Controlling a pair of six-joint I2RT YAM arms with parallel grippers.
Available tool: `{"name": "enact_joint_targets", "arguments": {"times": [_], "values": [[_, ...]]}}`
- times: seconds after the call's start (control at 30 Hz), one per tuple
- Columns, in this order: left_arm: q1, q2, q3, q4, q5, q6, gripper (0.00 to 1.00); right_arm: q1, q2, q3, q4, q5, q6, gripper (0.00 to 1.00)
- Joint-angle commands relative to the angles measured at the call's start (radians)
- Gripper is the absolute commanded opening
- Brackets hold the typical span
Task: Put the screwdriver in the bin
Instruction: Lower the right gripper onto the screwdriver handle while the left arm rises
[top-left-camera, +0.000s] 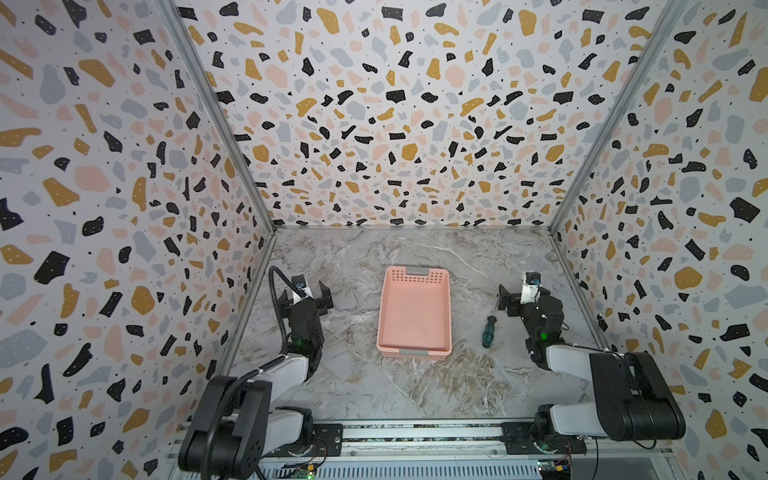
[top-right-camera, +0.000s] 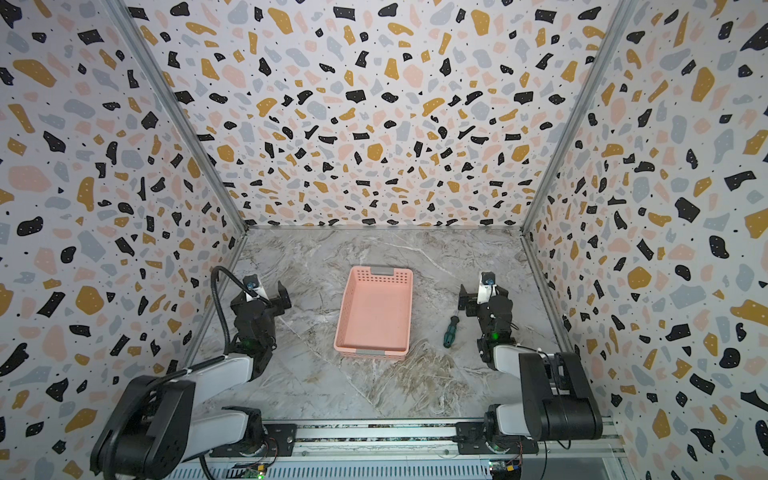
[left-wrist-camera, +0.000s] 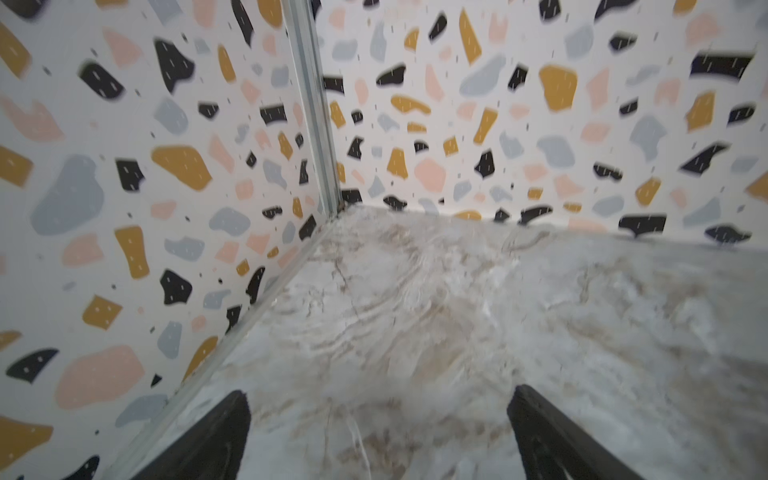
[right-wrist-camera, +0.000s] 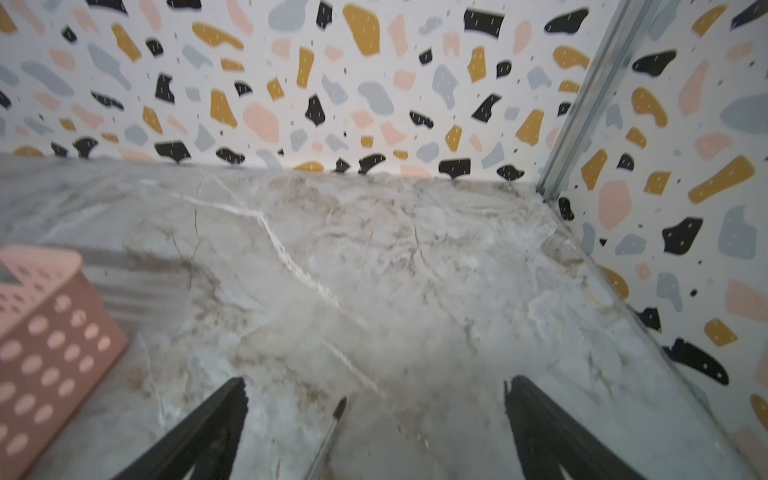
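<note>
Screwdriver lies on worktop right of bin. Right hand spread (shaft tip seen between fingers); left hand spread, left of bin.

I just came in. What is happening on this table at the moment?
Two robot arms work at a marble table with a pink bin in the middle. The bin is empty. The screwdriver lies flat on the table to the right of the bin, not yet picked up. The right gripper is open at the shaft end; in the right wrist view the tip shows between its fingers. The left gripper is open too, over bare table, holding nothing.
</note>
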Motion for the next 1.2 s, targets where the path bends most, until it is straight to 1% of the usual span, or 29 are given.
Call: {"name": "enact_joint_targets", "arguments": {"times": [0.0,0.03,0.07,0.1,0.13,0.17,0.23,0.27,0.33,0.37,0.4,0.43,0.47,0.5,0.53,0.6,0.63,0.7,0.73,0.8,0.83,0.87,0.93,1.0,1.03,1.13,1.17], "values": [[0.006,-0.143,0.112,-0.142,-0.011,-0.082,1.00,-0.004,-0.121,0.118,-0.247,-0.062,0.100,0.99],[0.006,-0.172,0.153,-0.176,-0.006,-0.127,1.00,0.003,-0.146,0.150,-0.301,-0.056,0.146,0.99],[0.006,-0.197,0.214,-0.252,-0.007,-0.182,1.00,0.013,-0.169,0.195,-0.380,-0.025,0.205,0.99],[0.007,-0.210,0.300,-0.352,0.018,-0.200,1.00,0.023,-0.187,0.245,-0.469,-0.007,0.240,0.99],[0.007,-0.208,0.365,-0.430,0.047,-0.198,1.00,0.030,-0.201,0.280,-0.527,-0.004,0.281,0.99],[0.007,-0.195,0.440,-0.503,0.071,-0.192,1.00,0.031,-0.222,0.307,-0.576,-0.024,0.333,0.99],[0.007,-0.155,0.563,-0.636,0.098,-0.184,1.00,0.030,-0.275,0.316,-0.590,-0.103,0.370,0.99],[0.007,-0.132,0.623,-0.706,0.129,-0.160,1.00,0.029,-0.304,0.317,-0.601,-0.115,0.388,0.99],[0.007,-0.095,0.711,-0.788,0.211,-0.106,1.00,0.012,-0.347,0.312,-0.654,-0.085,0.478,0.99],[0.007,-0.082,0.726,-0.807,0.239,-0.094,1.00,-0.014,-0.361,0.299,-0.661,-0.126,0.516,0.99],[0.007,-0.075,0.722,-0.806,0.253,-0.095,1.00,-0.050,-0.374,0.292,-0.662,-0.207,0.522,0.99],[0.007,-0.073,0.706,-0.797,0.246,-0.114,1.00,-0.061,-0.383,0.288,-0.670,-0.248,0.535,1.00],[0.007,-0.076,0.680,-0.782,0.257,-0.128,1.00,-0.058,-0.388,0.295,-0.710,-0.251,0.545,1.00],[0.007,-0.077,0.658,-0.772,0.278,-0.132,1.00,-0.037,-0.386,0.315,-0.776,-0.224,0.541,1.00],[0.007,-0.078,0.635,-0.761,0.296,-0.136,0.99,-0.002,-0.380,0.341,-0.853,-0.170,0.533,1.00],[0.007,-0.071,0.598,-0.736,0.323,-0.150,1.00,0.109,-0.347,0.401,-1.034,-0.028,0.520,1.00],[0.007,-0.061,0.611,-0.762,0.329,-0.148,0.99,0.147,-0.331,0.418,-1.088,0.010,0.522,0.99],[0.006,-0.043,0.637,-0.816,0.301,-0.134,1.00,0.241,-0.279,0.439,-1.197,0.064,0.549,0.99],[0.006,-0.041,0.634,-0.820,0.283,-0.134,1.00,0.272,-0.256,0.439,-1.230,0.085,0.564,0.99],[0.006,-0.039,0.632,-0.829,0.266,-0.134,1.00,0.350,-0.206,0.426,-1.284,0.167,0.586,0.99],[0.006,-0.040,0.630,-0.827,0.264,-0.132,1.00,0.371,-0.184,0.414,-1.296,0.203,0.598,0.99],[0.006,-0.042,0.625,-0.825,0.264,-0.133,1.00,0.380,-0.156,0.402,-1.310,0.237,0.617,0.99],[0.007,-0.047,0.621,-0.825,0.247,-0.130,1.00,0.379,-0.116,0.382,-1.317,0.237,0.637,1.00],[0.006,-0.051,0.618,-0.824,0.240,-0.128,1.00,0.380,-0.089,0.362,-1.305,0.222,0.647,0.97],[0.006,-0.054,0.616,-0.825,0.234,-0.126,1.00,0.380,-0.075,0.348,-1.290,0.214,0.647,0.93],[0.006,-0.061,0.610,-0.822,0.230,-0.127,0.99,0.380,-0.036,0.339,-1.282,0.226,0.656,0.78],[0.007,-0.062,0.611,-0.823,0.230,-0.128,1.00,0.381,-0.025,0.339,-1.280,0.228,0.659,0.75]]}}
